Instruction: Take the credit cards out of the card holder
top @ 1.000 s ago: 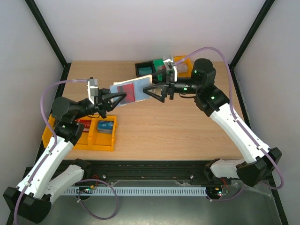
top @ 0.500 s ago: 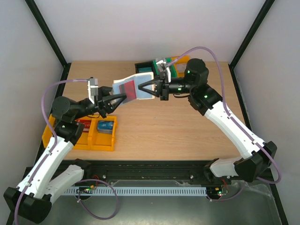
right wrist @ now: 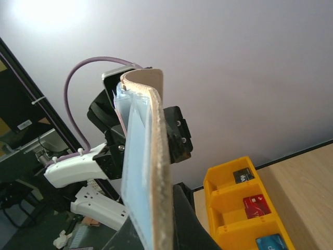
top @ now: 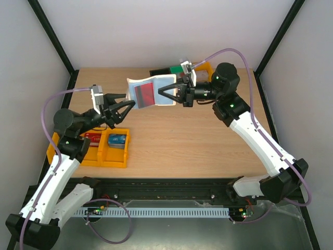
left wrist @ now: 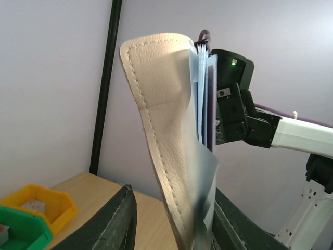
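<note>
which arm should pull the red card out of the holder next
Left. The right hand is shut on the card holder, holding it in the air; the left hand is open at the holder's free end, beside the red card.

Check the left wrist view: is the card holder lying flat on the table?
No, the card holder stands on edge in the air, gripped by the right gripper, clear of the table.
</note>
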Robot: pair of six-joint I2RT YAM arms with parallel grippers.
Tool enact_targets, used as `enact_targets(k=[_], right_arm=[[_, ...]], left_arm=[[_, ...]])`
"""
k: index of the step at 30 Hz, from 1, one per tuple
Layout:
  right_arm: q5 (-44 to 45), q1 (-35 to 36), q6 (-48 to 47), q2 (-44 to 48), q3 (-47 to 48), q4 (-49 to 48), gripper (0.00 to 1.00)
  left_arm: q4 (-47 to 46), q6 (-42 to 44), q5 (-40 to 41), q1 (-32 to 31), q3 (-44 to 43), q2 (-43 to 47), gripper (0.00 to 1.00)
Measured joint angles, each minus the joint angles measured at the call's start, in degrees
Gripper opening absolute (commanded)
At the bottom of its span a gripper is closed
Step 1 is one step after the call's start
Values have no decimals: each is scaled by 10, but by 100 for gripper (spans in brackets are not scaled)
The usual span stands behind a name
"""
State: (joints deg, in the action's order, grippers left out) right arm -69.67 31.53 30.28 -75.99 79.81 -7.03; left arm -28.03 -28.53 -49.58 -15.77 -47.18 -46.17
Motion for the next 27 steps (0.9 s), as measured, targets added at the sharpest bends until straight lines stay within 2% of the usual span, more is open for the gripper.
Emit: enact_targets(k=[5,8,16,27], right_arm=[[-9,0,18,0,0,-15,2],[-11,3,26,0,-3,-25,2],[15,21,26,-3,-5,-19,2],[83,34,-5,-18,18,55,2]], left_arm=[[6,1,14,0,0,-4,30],[6,4,19,-2,0,-4,32],[11,11,23,-19,0,-14,49],[41,26,32,-19,0,-7,75]])
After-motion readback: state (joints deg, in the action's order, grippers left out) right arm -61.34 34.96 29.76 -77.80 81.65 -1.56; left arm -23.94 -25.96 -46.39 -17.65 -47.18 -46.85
